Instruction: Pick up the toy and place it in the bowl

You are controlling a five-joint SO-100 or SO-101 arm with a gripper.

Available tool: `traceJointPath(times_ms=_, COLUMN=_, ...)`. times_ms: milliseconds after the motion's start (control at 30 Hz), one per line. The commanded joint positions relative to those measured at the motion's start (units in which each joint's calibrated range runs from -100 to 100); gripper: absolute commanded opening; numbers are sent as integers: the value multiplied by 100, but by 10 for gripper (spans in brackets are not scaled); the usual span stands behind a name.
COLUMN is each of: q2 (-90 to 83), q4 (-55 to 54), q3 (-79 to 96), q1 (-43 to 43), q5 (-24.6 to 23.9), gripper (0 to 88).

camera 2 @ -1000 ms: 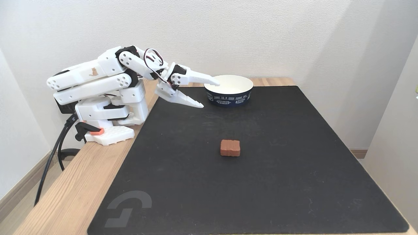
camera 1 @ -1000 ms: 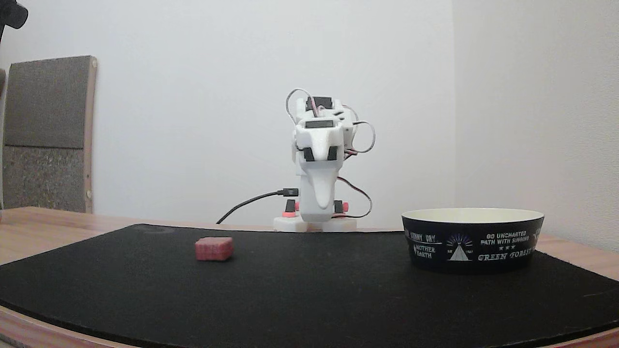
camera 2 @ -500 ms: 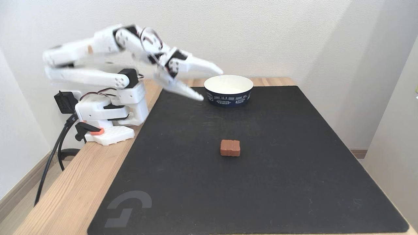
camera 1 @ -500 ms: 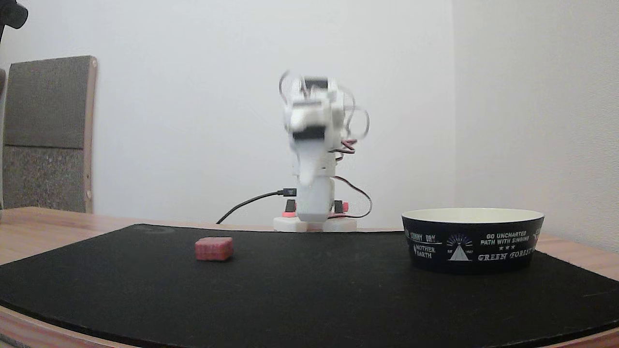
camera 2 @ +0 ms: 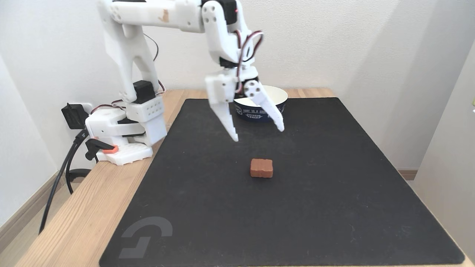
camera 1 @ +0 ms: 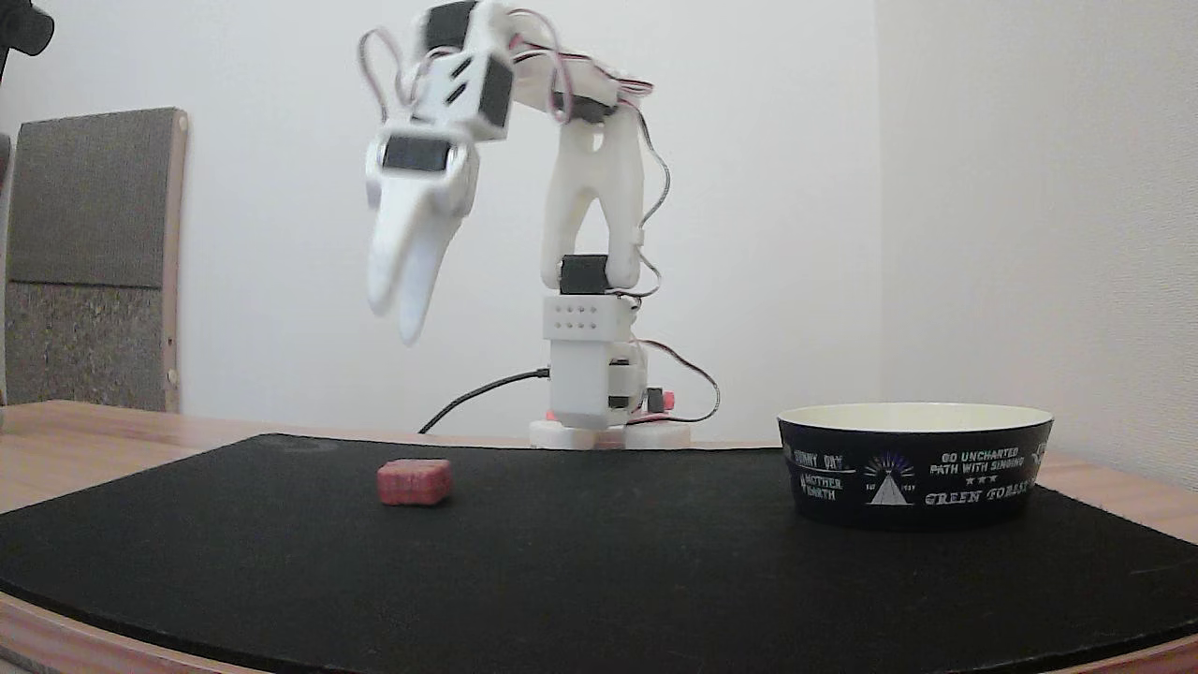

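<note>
Fixed views from the front and from above the side show a wooden surface (camera 2: 85, 218) covered by a big black mat (camera 2: 315, 207), with a white robot arm (camera 2: 148, 15) bolted at one edge. A second ago that arm was folded low over its base with its tips near the bowl; now it has risen tall and swung out over the mat, so the gripper (camera 2: 258, 134) hangs in the air above and a little behind the toy, pointing down. In the side-on fixed view the gripper (camera 1: 393, 323) sits high over the toy and slightly to its left. Its jaws are spread wide apart and hold nothing. To me this reads as the start of the reach: the arm still has to come down around the toy before any lift. The bowl (camera 2: 284, 97) stands at the far edge of the mat, black outside and cream within, and it has not moved. In the front view the bowl (camera 1: 992, 468) carries white print around a triangle emblem; I can read "GO UNCHARTED PATH WITH SINGING", "MOTHER EARTH" and something like "GREEN FOREST", the rest being too small. The mat bears a pale grey logo (camera 2: 146, 231) near its front corner. The toy (camera 2: 261, 168), a small red-pink block, lies untouched near the middle of the mat, well apart from the bowl, just as before.
</note>
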Motion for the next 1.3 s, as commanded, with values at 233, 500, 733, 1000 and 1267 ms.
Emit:
traceJointPath(times_ms=233, q2=1980, q4=723, q3=-1871, q1=356, q5=857, gripper=357)
traceJointPath(times_ms=500, q2=2122, q4=375, q3=-1889, q1=163, q5=711, gripper=357)
traceJointPath(times_ms=733, q2=2505, q4=-82, q3=-1889, q1=155, q5=418, gripper=357)
traceJointPath(times_ms=1000, q2=2664, q4=-285, q3=-1844, q1=-21, q5=-77, gripper=357)
traceJointPath(times_ms=1267, q2=2672, q4=-217, q3=-1717, q1=-272, q5=-323, gripper=357)
